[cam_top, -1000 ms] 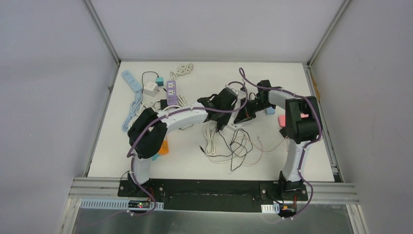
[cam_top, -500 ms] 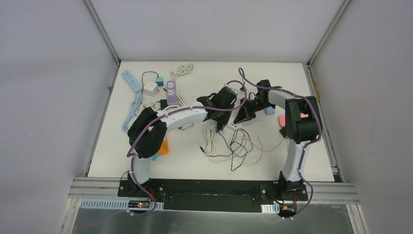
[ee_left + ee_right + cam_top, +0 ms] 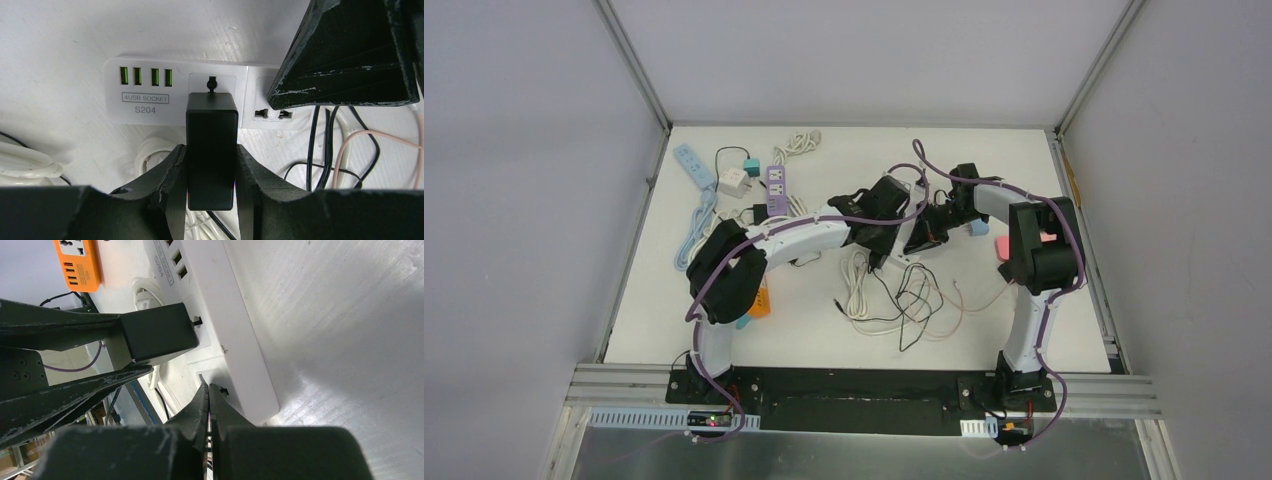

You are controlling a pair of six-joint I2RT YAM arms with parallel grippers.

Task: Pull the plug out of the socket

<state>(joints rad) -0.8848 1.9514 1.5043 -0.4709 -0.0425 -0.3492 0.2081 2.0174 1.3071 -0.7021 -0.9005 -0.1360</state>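
Observation:
A black plug (image 3: 211,145) stands on the white socket strip (image 3: 145,95), next to its green USB ports. My left gripper (image 3: 211,150) is shut on the plug, one finger on each side. In the right wrist view, a bit of black shows between the plug (image 3: 160,335) and the strip (image 3: 235,330). My right gripper (image 3: 207,386) is shut with nothing in it, its tip resting on the strip's end socket. It shows as the big black shape (image 3: 345,50) in the left wrist view. In the top view both grippers (image 3: 886,215) (image 3: 924,235) meet mid-table and hide the strip.
Loose black, white and pink cables (image 3: 904,295) lie tangled in front of the grippers. An orange strip (image 3: 759,303) sits by the left arm. A purple strip (image 3: 776,190), a blue strip (image 3: 692,165) and a white adapter (image 3: 733,181) lie at the back left. A pink object (image 3: 1002,246) lies right.
The left arm has not moved. Both grippers hold as before.

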